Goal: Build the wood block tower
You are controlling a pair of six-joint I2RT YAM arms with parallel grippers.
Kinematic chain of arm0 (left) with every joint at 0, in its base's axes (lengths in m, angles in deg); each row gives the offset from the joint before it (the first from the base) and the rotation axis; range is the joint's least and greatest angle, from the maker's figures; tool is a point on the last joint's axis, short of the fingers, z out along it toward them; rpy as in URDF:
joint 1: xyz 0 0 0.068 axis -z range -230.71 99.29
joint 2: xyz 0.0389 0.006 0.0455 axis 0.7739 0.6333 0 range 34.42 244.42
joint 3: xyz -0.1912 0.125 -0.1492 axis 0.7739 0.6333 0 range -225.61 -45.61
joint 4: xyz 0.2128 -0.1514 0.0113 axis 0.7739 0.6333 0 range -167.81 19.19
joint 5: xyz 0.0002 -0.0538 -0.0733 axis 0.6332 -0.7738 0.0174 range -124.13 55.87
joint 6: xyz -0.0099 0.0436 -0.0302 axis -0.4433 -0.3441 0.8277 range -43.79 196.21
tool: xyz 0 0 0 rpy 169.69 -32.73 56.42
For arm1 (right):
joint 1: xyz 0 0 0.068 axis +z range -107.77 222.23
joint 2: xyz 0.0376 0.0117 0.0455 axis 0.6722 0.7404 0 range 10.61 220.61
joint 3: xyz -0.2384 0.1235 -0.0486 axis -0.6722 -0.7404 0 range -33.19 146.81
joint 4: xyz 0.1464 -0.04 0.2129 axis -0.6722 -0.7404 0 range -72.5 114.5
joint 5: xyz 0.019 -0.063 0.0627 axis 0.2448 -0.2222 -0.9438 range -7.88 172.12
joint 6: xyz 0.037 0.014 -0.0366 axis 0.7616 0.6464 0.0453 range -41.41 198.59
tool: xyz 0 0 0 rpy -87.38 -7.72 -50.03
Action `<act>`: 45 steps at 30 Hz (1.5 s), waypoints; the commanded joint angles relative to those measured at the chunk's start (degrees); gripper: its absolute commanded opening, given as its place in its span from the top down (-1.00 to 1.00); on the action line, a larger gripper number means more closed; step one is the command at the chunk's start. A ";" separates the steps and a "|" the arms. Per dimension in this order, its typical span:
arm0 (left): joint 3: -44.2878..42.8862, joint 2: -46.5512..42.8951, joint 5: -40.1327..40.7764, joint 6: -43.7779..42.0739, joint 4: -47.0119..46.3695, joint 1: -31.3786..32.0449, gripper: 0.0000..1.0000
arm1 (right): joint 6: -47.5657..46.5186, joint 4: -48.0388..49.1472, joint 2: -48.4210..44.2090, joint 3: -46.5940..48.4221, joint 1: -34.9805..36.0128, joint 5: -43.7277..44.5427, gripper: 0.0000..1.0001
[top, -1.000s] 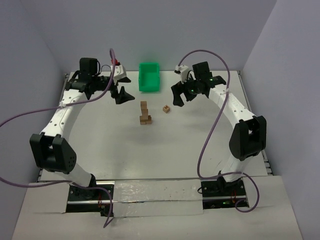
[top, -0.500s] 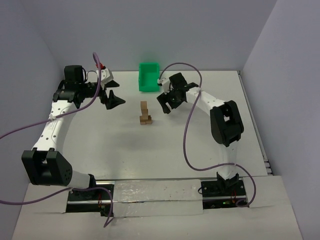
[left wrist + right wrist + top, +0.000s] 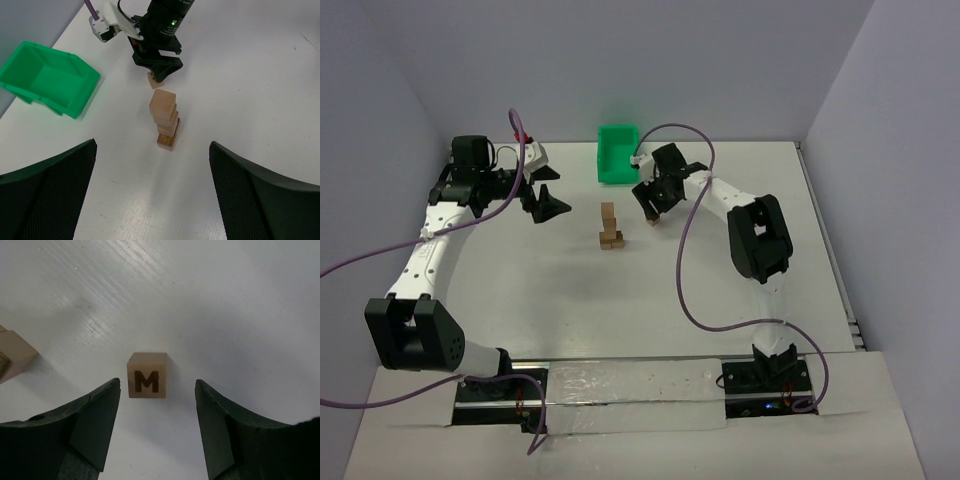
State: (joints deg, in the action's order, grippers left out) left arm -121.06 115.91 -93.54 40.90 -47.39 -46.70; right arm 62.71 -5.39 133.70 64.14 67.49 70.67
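My right gripper (image 3: 651,207) has swung in over the loose M block (image 3: 147,375), sitting on the worktop (image 3: 720,290) just beside the tower (image 3: 165,120), jaws wide astride it, so I reckon the pick comes next; left gripper (image 3: 542,196) hangs wide, empty.

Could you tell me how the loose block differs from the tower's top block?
The loose block lies alone between the open jaws of the right gripper; the top block sits on other cubes. The loose block shows an M; the top block looks plain. Both are tan cubes.
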 commanded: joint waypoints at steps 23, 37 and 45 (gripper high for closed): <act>-0.10 0.19 -1.05 -1.41 -1.38 -0.23 -0.98 | -0.61 -7.26 6.55 9.86 1.55 1.71 0.00; -1.02 1.04 -0.79 0.94 2.95 -0.32 -0.99 | -8.87 -12.57 -5.12 6.41 0.30 -7.92 0.65; -2.84 3.48 -3.13 -5.59 14.53 -1.24 -0.98 | -20.62 -26.98 -11.89 16.09 -1.58 -14.50 0.74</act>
State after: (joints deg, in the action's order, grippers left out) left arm -121.16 117.57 -93.77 39.63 -40.82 -46.87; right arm 50.17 -24.15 128.46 74.34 66.92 61.32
